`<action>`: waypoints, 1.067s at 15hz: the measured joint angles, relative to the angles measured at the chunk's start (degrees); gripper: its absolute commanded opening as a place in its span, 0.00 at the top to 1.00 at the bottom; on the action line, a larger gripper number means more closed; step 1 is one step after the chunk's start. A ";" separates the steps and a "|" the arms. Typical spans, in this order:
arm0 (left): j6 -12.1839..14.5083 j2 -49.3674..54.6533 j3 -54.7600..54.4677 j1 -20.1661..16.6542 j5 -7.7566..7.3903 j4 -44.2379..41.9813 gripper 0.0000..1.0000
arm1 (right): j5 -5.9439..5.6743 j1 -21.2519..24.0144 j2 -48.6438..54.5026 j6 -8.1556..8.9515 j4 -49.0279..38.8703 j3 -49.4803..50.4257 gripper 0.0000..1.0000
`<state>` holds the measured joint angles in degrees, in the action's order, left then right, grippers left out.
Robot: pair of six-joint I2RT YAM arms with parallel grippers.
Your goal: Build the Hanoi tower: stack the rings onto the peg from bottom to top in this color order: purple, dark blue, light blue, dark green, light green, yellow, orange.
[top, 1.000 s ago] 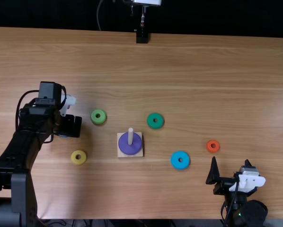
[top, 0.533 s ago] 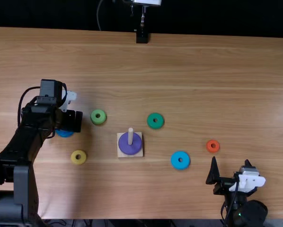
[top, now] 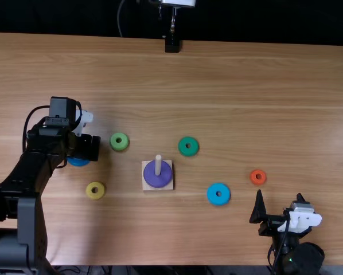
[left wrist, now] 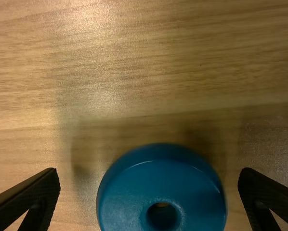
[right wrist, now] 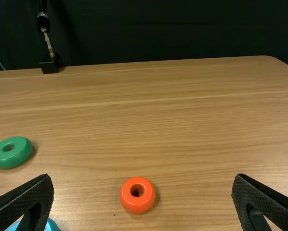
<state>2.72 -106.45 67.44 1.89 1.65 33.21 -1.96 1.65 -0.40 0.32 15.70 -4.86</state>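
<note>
My left gripper [top: 85,147] hangs over the dark blue ring [top: 78,162] at the table's left. In the left wrist view the left gripper [left wrist: 149,199] is open, its fingers on either side of the dark blue ring [left wrist: 161,192], apart from it. The purple ring [top: 158,177] sits around the peg [top: 158,162] on its square base [top: 147,184]. My right gripper [top: 279,207] rests at the front right; in the right wrist view the right gripper [right wrist: 143,199] is open, beyond it the orange ring [right wrist: 137,195].
Loose on the table [top: 217,86] lie the light green ring [top: 119,141] and yellow ring [top: 95,190] left of the base, and the dark green ring [top: 188,146] and light blue ring [top: 218,194] right of it. A black stand [top: 172,44] is at the far edge.
The left gripper has shifted slightly toward the table's far side and down, uncovering more of the dark blue ring in the top view. The right arm and the other rings have stayed put.
</note>
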 measured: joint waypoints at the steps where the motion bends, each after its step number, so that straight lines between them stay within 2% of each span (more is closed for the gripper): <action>1: 0.02 0.00 0.00 -0.02 0.02 0.13 0.00 | -0.02 0.00 -0.02 0.02 0.00 -0.02 0.00; 11: 0.02 -1.40 0.02 0.00 0.00 0.72 0.00 | 0.00 0.00 0.00 0.00 0.00 0.00 0.00; 14: -0.04 -1.44 0.11 0.00 -0.46 4.04 0.00 | 0.00 0.00 0.00 -0.02 0.02 0.00 0.00; 15: -0.02 -1.44 0.22 -0.02 -0.63 5.03 0.09 | 0.00 0.00 -0.02 -0.02 0.00 -0.02 0.00; 16: -0.02 -1.44 0.22 -0.02 -0.72 5.09 0.37 | 0.00 0.00 0.00 0.02 0.00 0.00 0.00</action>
<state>2.70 -107.90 67.66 1.87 0.93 38.30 -1.96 1.65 -0.40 0.34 15.70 -4.86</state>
